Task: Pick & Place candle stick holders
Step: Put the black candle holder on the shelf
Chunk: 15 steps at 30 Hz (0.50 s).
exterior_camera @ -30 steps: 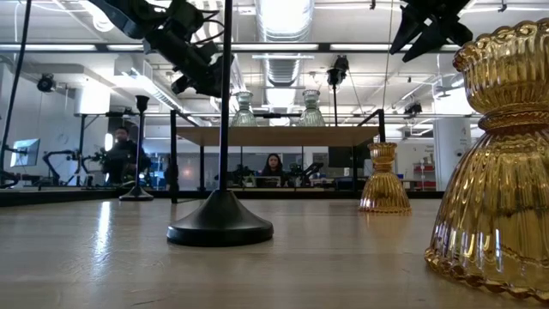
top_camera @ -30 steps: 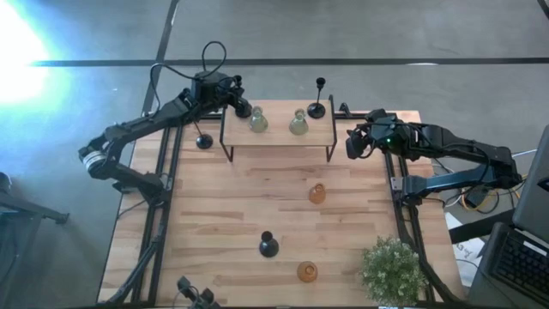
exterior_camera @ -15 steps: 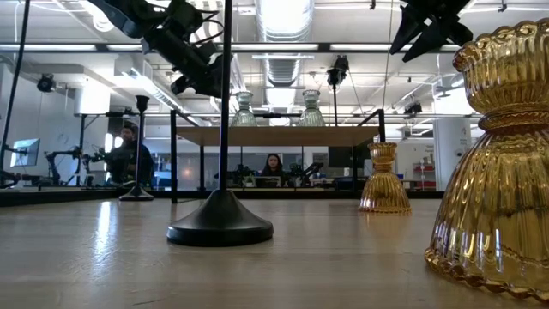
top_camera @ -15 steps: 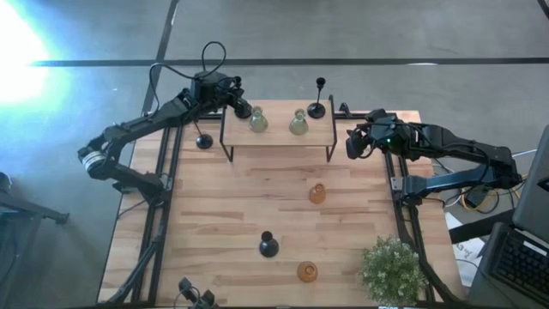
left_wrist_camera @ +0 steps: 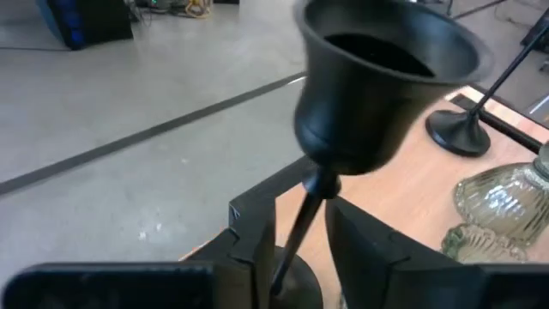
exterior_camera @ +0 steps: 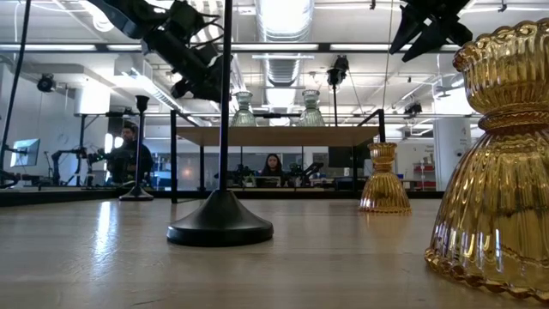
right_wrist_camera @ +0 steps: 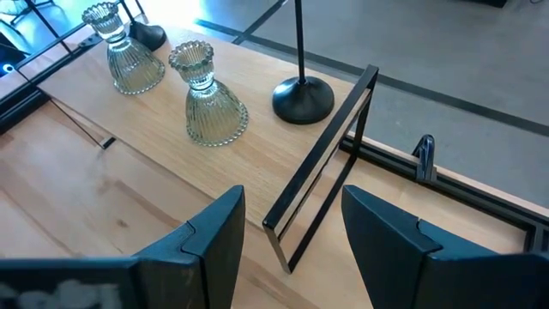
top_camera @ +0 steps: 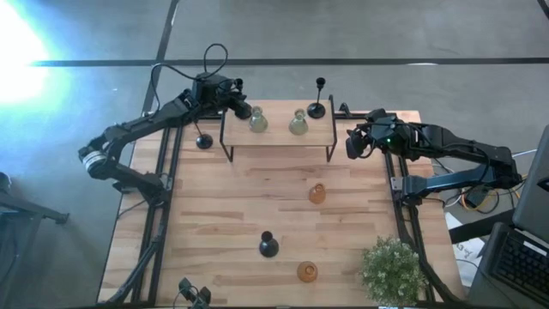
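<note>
Black candle stick holder (left_wrist_camera: 377,86) between parted left fingers (left_wrist_camera: 257,236) (stem ungripped), beside pale-green holders (top_camera: 257,121) on shelf (top_camera: 322,137).

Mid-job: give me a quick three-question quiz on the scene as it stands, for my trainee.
1. How many pale-green glass holders stand on the raised shelf?
2. True or false: the right gripper is holding an amber holder.
3. What stands between the open fingers of the left gripper?
A. the thin stem of a black holder
B. a leaf of the potted plant
C. nothing at all

Key: 1. two; 2. false, its fingers are open and empty; 3. A
</note>
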Motion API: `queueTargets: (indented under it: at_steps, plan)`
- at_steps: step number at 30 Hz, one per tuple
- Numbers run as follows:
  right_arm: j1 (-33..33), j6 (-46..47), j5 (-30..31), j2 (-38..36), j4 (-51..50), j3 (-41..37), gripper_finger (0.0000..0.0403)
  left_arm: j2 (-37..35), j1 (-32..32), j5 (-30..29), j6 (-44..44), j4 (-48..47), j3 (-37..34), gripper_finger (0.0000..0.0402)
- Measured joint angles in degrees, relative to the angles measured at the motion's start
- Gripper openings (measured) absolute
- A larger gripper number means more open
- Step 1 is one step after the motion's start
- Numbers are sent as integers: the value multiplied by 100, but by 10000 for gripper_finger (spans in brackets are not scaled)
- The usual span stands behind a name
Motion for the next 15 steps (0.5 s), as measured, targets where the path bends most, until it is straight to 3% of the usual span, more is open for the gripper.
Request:
queueTargets:
  at_steps: [15]
  plan:
    - [0, -2, -7, 0, -2, 0, 189, -271, 41, -30, -171, -342, 42, 188]
